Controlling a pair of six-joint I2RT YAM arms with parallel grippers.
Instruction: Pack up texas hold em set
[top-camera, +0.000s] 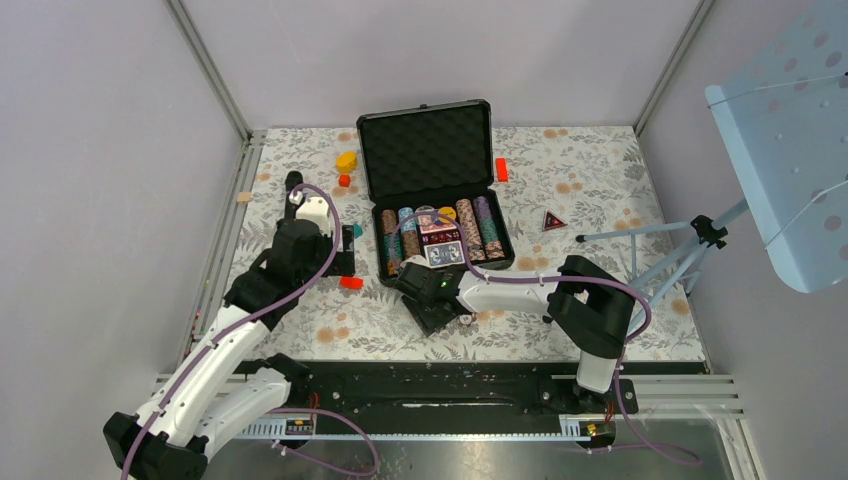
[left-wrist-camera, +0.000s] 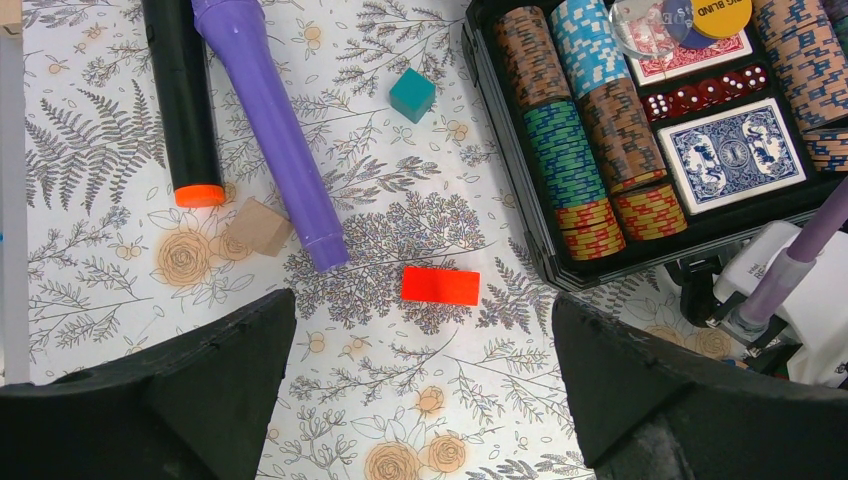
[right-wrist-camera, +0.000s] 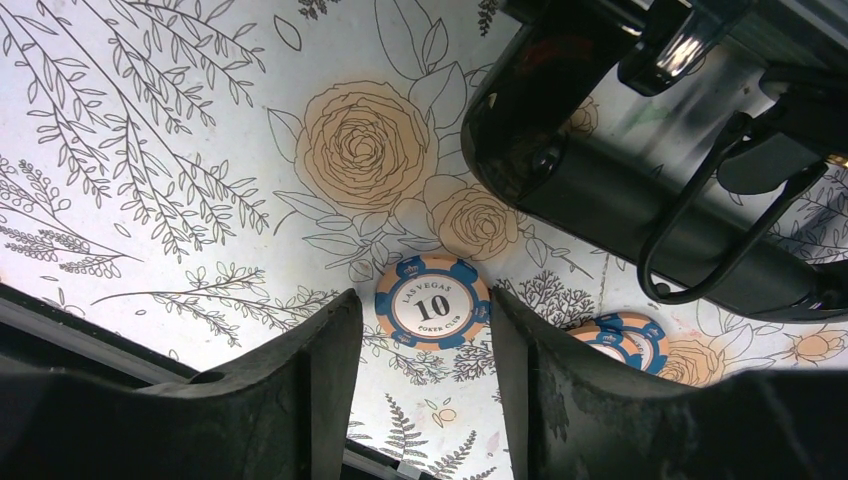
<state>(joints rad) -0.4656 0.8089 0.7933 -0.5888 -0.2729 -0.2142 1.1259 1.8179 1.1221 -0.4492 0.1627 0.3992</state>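
Note:
The black case (top-camera: 430, 150) lies open at the back of the table, its foam-lined lid tipped up. Its tray holds rows of striped poker chips (left-wrist-camera: 565, 150), a blue card deck (left-wrist-camera: 735, 155) and red dice (left-wrist-camera: 705, 97). My right gripper (right-wrist-camera: 422, 295) hangs low in front of the case, jaws apart. A blue-and-tan "10" chip (right-wrist-camera: 432, 302) lies flat on the cloth just at its fingertips, ungripped. Two more chips (right-wrist-camera: 620, 345) lie beside the right finger, near the case handle (right-wrist-camera: 720, 250). My left gripper (left-wrist-camera: 421, 300) is wide open over the cloth, left of the case.
A red block (left-wrist-camera: 440, 285), teal block (left-wrist-camera: 412, 95), tan block (left-wrist-camera: 258, 226), purple cylinder (left-wrist-camera: 265, 120) and black cylinder (left-wrist-camera: 185, 100) lie left of the case. A yellow block (top-camera: 346, 160), a red block (top-camera: 501, 169) and a triangular piece (top-camera: 554, 221) sit farther back. A tripod (top-camera: 660, 250) stands at the right.

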